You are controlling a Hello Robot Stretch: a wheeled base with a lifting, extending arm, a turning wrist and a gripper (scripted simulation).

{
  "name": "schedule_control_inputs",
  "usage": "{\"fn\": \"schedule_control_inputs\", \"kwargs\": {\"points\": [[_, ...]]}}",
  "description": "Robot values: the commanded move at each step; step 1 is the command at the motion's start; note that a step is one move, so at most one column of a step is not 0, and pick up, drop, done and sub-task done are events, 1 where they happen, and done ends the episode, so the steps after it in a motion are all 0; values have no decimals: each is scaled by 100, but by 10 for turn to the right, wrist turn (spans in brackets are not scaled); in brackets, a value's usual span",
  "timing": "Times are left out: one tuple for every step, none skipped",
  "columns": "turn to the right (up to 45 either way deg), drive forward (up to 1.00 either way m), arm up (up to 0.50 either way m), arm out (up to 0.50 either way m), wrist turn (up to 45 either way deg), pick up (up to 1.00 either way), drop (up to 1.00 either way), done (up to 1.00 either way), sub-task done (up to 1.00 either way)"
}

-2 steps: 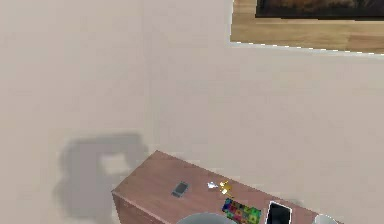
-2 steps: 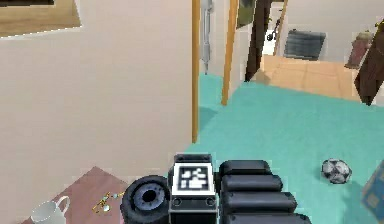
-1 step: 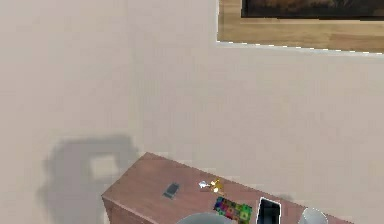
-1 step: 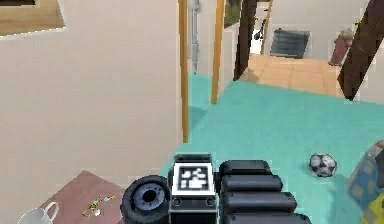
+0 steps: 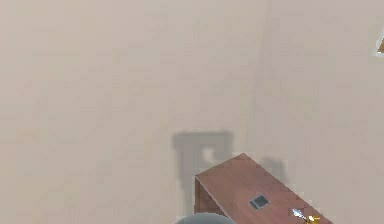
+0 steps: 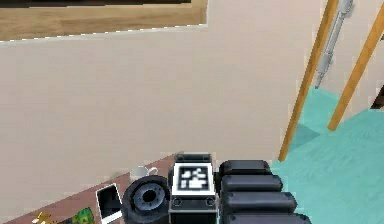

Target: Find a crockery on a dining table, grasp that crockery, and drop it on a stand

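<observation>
A reddish-brown table (image 5: 232, 185) reaches in from the forward view's lower right. A small dark flat thing (image 5: 259, 201) and a small white and orange thing (image 5: 305, 213) lie on it. In the arm side view the table's top (image 6: 150, 166) shows at the bottom left, against the wall. The arm's dark bar (image 6: 250, 195) ends at a white marked square (image 6: 195, 180). The gripper (image 6: 142, 198) lies low over the tabletop, left of that square. A small pale grey thing (image 6: 140, 172), a white-edged dark slab (image 6: 108, 200) and a green bit (image 6: 82, 215) lie by it. I cannot tell whether it holds anything.
A beige wall (image 5: 120, 90) stands close ahead, behind the table. In the arm side view a wood-framed picture (image 6: 100, 15) hangs at the top. Slanted wooden posts (image 6: 310, 90) rise at the right over a teal floor (image 6: 340, 150).
</observation>
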Motion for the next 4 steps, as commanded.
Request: {"fn": "schedule_control_inputs", "kwargs": {"points": [[0, 0, 0, 32, 0, 0, 0, 0, 0], [0, 0, 0, 0, 390, 0, 0, 0, 0], [0, 0, -10, 0, 0, 0, 0, 0, 0], [0, 0, -32, 0, 0, 0, 0, 0, 0]]}}
